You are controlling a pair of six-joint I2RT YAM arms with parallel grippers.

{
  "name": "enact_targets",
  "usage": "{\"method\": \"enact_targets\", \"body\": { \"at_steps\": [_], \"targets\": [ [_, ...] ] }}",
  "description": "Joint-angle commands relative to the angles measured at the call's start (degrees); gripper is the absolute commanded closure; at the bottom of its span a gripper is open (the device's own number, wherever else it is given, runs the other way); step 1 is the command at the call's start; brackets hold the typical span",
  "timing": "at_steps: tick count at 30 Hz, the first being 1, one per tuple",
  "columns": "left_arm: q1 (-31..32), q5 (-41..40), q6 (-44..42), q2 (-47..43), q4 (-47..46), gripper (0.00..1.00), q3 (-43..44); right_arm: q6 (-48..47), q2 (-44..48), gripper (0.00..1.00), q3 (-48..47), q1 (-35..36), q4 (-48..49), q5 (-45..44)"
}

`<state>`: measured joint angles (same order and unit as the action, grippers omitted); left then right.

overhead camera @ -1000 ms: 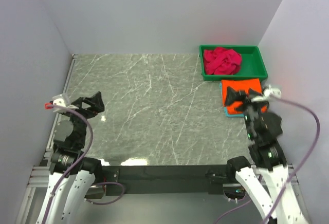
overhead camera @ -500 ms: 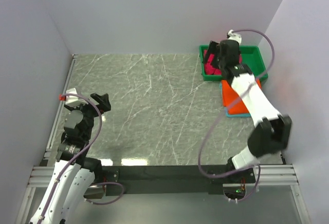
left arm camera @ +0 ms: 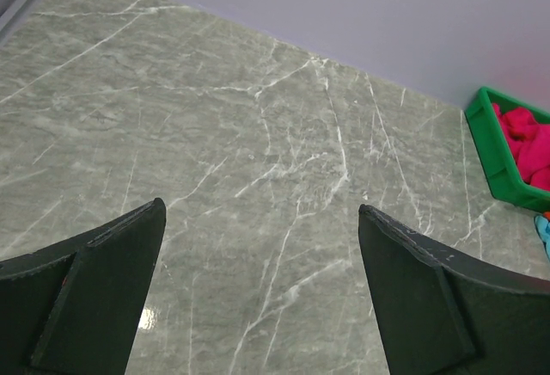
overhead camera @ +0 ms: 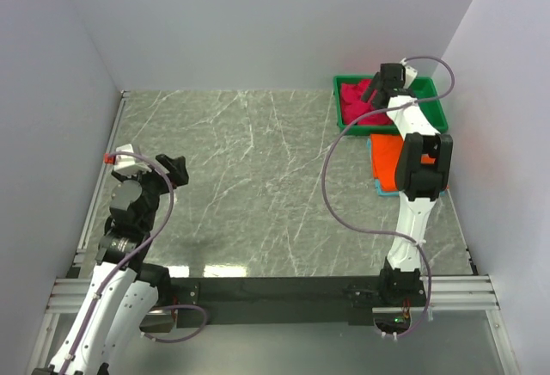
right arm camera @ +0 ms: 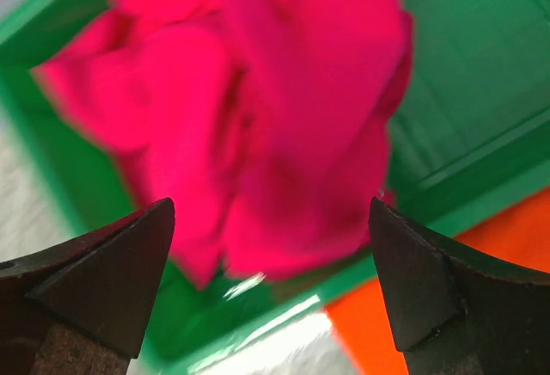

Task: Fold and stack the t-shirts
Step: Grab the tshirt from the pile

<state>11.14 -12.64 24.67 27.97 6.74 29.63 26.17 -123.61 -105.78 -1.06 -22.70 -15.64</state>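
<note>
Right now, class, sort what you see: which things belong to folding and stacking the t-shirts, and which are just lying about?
Job in hand: crimson-pink t-shirt, crumpled in the green tray; orange t-shirt, folded; teal t-shirt, beneath the orange one.
Just lying about: green tray; marble table; purple cables.

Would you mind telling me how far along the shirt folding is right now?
Done: the orange shirt lies folded on the teal shirt beside the tray. In hand: the open right gripper hovers over the crumpled pink shirt in the tray. Remaining: grasping, folding and stacking it. The left gripper is open.
</note>
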Motion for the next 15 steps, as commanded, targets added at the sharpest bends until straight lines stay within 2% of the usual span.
{"method": "enact_targets", "body": {
  "at_steps": [1,3,5,7,8,9,12,15],
  "targets": [
    [0.11,1.39,-1.11,1.03,-2.35,0.01,0.43,0.9,-3.81,0.0,-4.78,-1.66,1.95,-1.25],
    [0.11,1.66,-1.11,1.56,-2.35,0.01,0.43,0.02,-5.93,0.01,-6.36,-2.28,2.48,0.25],
    [0.11,1.92,-1.29,1.83,-2.44,0.01,0.34,-0.86,-9.0,0.08,-9.25,-2.54,2.57,3.5],
    [0.11,2.62,-1.46,2.18,-2.61,0.0,0.26,-2.7,-10.94,0.29,-12.15,-2.72,2.22,6.74],
    [0.11,2.8,-1.64,2.27,-2.7,0.01,0.26,-3.4,-11.12,0.42,-12.69,-2.72,2.31,7.89],
    [0.11,2.97,-1.55,2.27,-2.79,0.01,0.17,-4.19,-10.95,0.63,-13.22,-2.72,2.22,8.6],
    [0.11,3.59,-1.55,2.09,-2.96,0.01,0.17,-5.16,-7.18,1.0,-12.88,-2.63,2.92,10.45],
    [0.11,3.68,-1.64,1.83,-2.88,0.01,0.17,-6.74,-0.24,1.0,-10.51,-1.93,4.5,12.38]
  ]
}}
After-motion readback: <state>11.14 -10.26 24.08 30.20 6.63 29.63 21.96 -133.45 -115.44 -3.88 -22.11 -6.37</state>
